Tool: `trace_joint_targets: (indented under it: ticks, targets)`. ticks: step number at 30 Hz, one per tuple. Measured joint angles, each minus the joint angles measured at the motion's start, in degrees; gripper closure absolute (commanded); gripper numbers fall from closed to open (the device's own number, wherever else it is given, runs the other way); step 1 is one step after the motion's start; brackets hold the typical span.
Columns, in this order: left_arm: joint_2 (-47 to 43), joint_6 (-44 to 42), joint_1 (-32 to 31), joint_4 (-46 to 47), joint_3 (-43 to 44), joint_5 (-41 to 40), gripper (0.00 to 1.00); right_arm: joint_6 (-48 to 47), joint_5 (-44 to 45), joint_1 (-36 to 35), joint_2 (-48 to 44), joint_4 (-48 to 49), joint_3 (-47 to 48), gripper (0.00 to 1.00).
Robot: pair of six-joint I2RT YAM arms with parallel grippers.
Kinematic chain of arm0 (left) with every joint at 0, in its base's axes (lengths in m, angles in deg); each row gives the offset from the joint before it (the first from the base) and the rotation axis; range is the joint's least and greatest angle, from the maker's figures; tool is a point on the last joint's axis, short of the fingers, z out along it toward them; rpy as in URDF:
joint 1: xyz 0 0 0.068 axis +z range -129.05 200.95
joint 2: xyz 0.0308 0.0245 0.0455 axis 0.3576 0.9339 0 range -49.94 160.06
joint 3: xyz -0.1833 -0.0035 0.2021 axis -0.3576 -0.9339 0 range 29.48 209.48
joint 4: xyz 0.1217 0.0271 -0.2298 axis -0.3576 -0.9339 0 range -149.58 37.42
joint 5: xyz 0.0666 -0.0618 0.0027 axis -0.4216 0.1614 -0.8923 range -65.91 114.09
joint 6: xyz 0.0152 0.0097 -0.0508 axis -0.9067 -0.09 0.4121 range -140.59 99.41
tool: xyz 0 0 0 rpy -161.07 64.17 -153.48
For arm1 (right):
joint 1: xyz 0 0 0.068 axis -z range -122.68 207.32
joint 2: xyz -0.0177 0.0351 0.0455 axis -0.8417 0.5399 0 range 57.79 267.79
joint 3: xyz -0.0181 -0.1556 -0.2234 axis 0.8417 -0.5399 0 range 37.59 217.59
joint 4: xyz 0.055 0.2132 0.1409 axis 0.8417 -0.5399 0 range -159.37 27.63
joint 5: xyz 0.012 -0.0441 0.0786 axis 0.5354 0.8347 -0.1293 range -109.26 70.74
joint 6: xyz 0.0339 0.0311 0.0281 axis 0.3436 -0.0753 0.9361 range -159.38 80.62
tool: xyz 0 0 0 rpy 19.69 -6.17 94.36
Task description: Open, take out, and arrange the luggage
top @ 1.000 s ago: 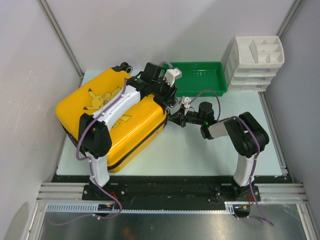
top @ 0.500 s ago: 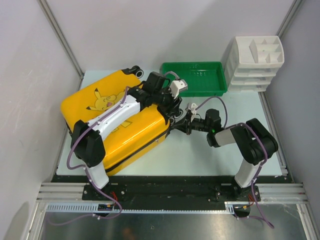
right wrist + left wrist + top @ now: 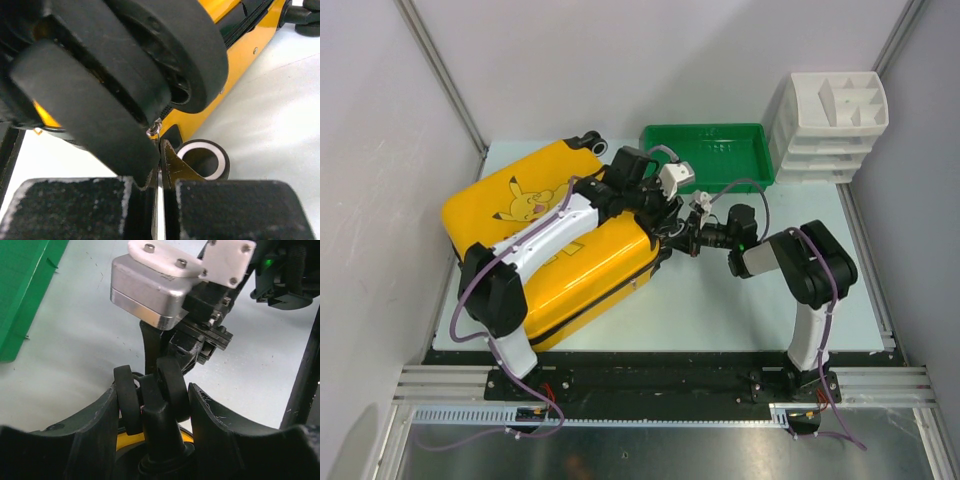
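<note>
The yellow Pikachu luggage (image 3: 610, 250) lies flat and closed on the left of the table, wheels toward the back. My left gripper (image 3: 658, 210) reaches over it, and in the left wrist view its jaws (image 3: 152, 402) sit tight on either side of a black caster wheel (image 3: 172, 390) at the luggage's right corner. My right gripper (image 3: 683, 240) is at the same corner. In the right wrist view it (image 3: 161, 172) is shut on the small metal zipper pull (image 3: 155, 131) on the black zipper band. The yellow shell (image 3: 235, 65) shows in the upper part of that view.
A green tray (image 3: 710, 160) stands at the back middle, close behind both grippers, and also shows in the left wrist view (image 3: 20, 290). A stacked white organizer (image 3: 830, 120) stands at the back right. A second wheel (image 3: 202, 160) rests on the table beside my right fingers.
The luggage has shifted slightly right, its wheels now a little further right. My left arm moved with it. My right gripper stayed at the corner.
</note>
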Motion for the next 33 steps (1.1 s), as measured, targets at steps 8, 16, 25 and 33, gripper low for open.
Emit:
trace_joint_targets:
  ticks: [8,16,25,33]
  targets:
    - [-3.74,-4.39,0.13,1.79,-3.45,-0.72,0.53,5.51,-2.89,-0.11,6.75,4.87,5.99,1.0]
    - [-7.82,-7.56,3.43,-10.1,-0.11,5.53,0.0,7.76,-2.95,-0.35,9.66,6.6,10.43,1.0]
    - [7.96,-4.02,23.61,-16.04,34.95,-1.44,0.0,7.72,-2.91,-0.31,9.66,6.8,10.58,1.0]
    - [24.26,-4.61,28.11,-15.58,52.24,-13.05,0.0,6.49,-1.22,1.16,9.66,6.8,11.19,1.0]
